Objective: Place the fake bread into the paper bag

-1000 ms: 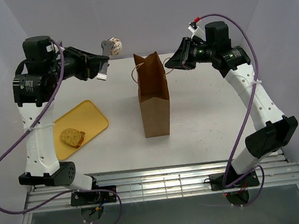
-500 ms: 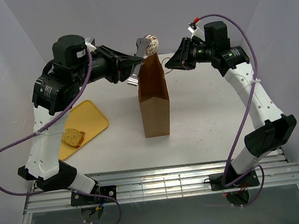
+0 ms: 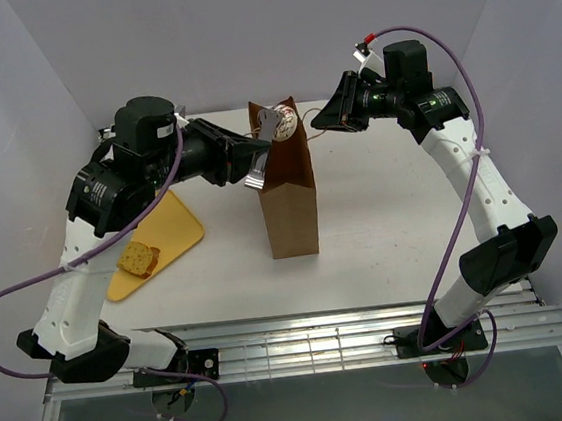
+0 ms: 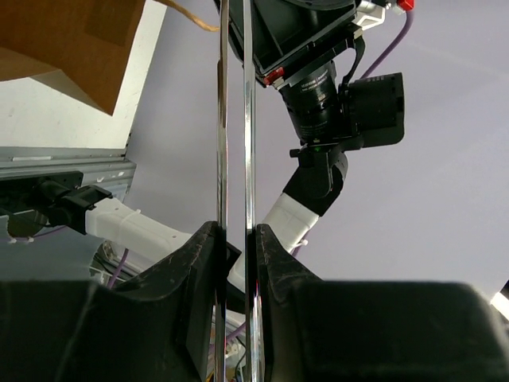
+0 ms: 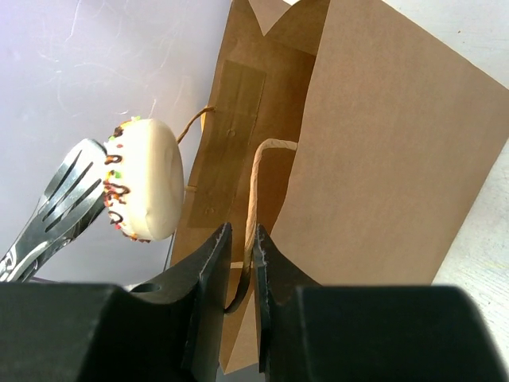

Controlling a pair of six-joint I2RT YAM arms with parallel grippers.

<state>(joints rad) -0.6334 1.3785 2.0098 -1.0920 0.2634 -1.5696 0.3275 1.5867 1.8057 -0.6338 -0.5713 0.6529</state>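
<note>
Steel slotted tongs (image 4: 235, 119) are squeezed between the left jaws, the blades nearly touching. At their tip is a round cream toy bun with dark drizzle and sprinkles (image 3: 287, 121), poised at the open mouth of the tall brown paper bag (image 3: 290, 204), not yet inside and likely set for release. The right jaws pinch a thin looped paper handle (image 5: 256, 179), apparently steadying the bag upright. A thick yellowish toy bread slice (image 3: 136, 257) lies on a flat yellow tray (image 3: 177, 221) on the white table (image 3: 393, 219).

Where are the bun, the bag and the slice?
bun (image 5: 149, 179): right wrist view, its pale side.
bag (image 3: 292, 209): top external view, front face.
slice (image 3: 136, 258): top external view, its middle.
</note>
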